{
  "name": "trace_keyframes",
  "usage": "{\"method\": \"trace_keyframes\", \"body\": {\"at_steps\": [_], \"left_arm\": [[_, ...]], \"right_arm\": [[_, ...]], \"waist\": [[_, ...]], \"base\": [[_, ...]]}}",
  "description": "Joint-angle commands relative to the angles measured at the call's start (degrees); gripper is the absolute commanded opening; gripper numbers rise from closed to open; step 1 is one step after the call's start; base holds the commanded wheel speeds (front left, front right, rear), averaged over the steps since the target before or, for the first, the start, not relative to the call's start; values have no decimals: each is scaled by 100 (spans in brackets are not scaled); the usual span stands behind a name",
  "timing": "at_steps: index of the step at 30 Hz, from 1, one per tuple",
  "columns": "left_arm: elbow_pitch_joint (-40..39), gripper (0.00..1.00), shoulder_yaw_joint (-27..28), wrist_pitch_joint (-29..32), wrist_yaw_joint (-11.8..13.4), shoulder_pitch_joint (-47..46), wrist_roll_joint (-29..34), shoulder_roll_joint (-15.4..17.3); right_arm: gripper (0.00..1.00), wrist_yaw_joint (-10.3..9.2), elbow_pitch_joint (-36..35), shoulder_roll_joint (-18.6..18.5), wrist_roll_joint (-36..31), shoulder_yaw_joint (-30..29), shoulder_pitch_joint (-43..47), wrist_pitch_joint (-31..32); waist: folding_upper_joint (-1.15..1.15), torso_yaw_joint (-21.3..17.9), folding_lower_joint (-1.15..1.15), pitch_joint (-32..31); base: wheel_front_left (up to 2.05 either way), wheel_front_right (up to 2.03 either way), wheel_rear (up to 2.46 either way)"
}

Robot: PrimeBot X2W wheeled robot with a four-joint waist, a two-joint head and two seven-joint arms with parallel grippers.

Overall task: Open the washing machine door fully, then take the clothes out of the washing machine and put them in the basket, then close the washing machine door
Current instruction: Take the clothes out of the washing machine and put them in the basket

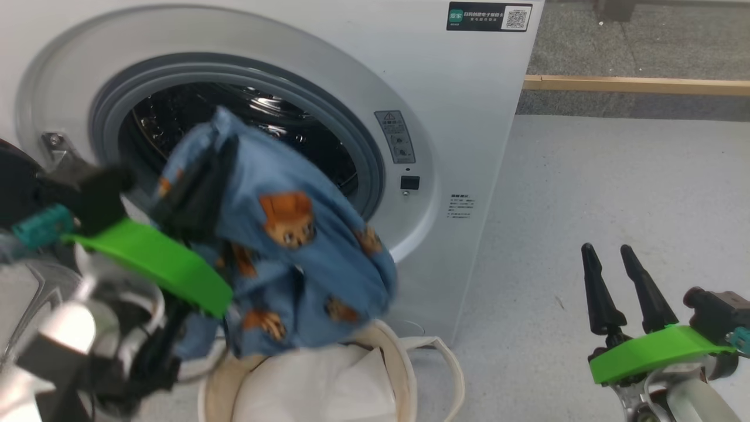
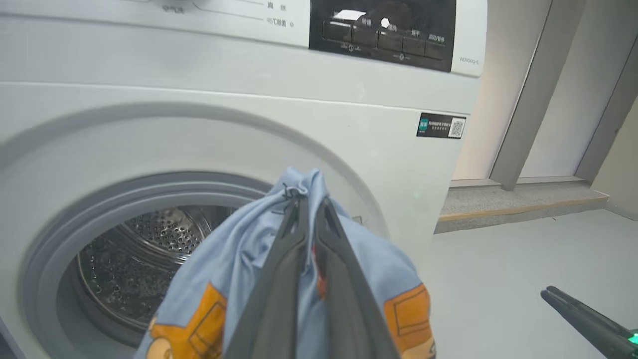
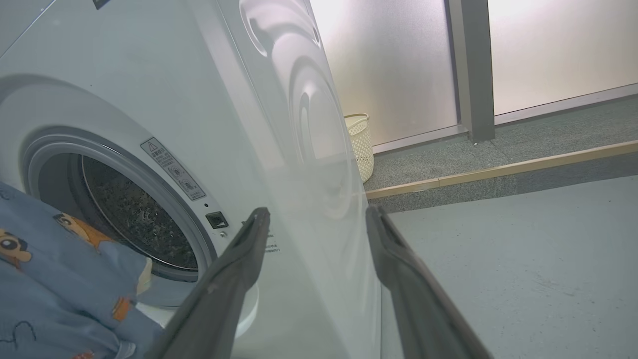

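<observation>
Softly crumpled clothes (image 1: 304, 246); boxy white washing machine (image 1: 469, 117).

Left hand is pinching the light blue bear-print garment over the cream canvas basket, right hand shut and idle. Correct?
One thing is wrong: the right hand is open, not shut; the right wrist view shows its dark fingers spread apart, holding nothing. The rest stands: the left hand pinches the light blue bear-print fabric garment over the round cream canvas basket.

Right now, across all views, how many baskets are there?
2. The canvas basket sits under the hanging clothes; a perforated basket stands beyond the washing machine, by the frosted wall. Others may be hidden.
</observation>
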Motion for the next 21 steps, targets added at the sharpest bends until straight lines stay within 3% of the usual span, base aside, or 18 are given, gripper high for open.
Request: {"method": "trace_keyframes", "body": {"at_steps": [1,5,10,21], "left_arm": [[-297,0,214,131,118,74,-15,251],[-55,0,-33,46,167,664,-92,77],[670,0,-248,-303,-74,962,-170,-173],[3906,0,-774,-1650,-902,813,29,-1079]], "right_arm": [[100,25,-199,-36,46,56,-110,8],[100,25,-187,-26,67,79,-159,21],[100,25,-184,-48,68,81,-222,22],[100,25,-218,-141,66,101,-374,60]], "waist": [[0,1,1,33],[0,-38,1,138],[0,-111,1,220],[0,-522,1,459]], "base": [[0,0,0],[0,0,0],[0,0,0],[0,0,0]]}}
